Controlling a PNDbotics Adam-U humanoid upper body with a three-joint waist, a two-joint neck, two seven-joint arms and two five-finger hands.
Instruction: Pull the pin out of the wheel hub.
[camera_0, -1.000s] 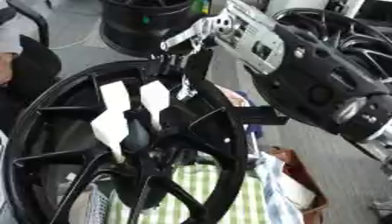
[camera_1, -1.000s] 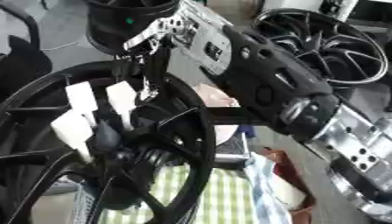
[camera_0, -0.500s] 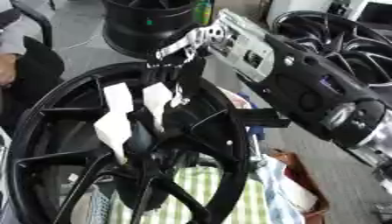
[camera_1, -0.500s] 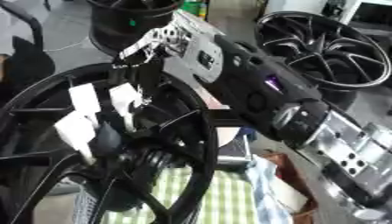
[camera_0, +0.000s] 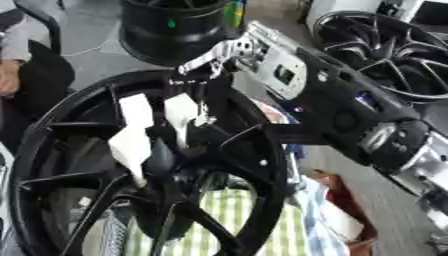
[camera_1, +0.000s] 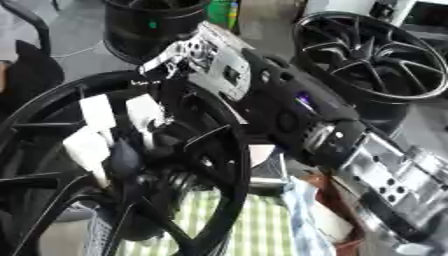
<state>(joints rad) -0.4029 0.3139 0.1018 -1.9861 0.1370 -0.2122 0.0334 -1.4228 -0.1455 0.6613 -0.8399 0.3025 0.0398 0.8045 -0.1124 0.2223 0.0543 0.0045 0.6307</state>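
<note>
The black wheel hub is seen lying flat, filling the lower left of both views, its spokes converging on a dark centre. The right arm comes in from the upper right, and the right hand is placed at the upper rim of the wheel hub, its silver and black fingers reaching down toward the spokes. Whether these fingers are spread, pressed together or pinching something cannot be told. The pin itself cannot be made out with certainty; pale blocks are seen among the spokes just above the centre of the wheel hub, and the pin is judged to lie in that region.

Compared with one second ago, the right arm has been shifted further over the upper rim of the wheel hub, though the camera has also moved. The pale blocks are unchanged relative to the spokes, so extraction is judged not yet accomplished. The left hand is not shown. A checked cloth lies below the wheel hub.
</note>
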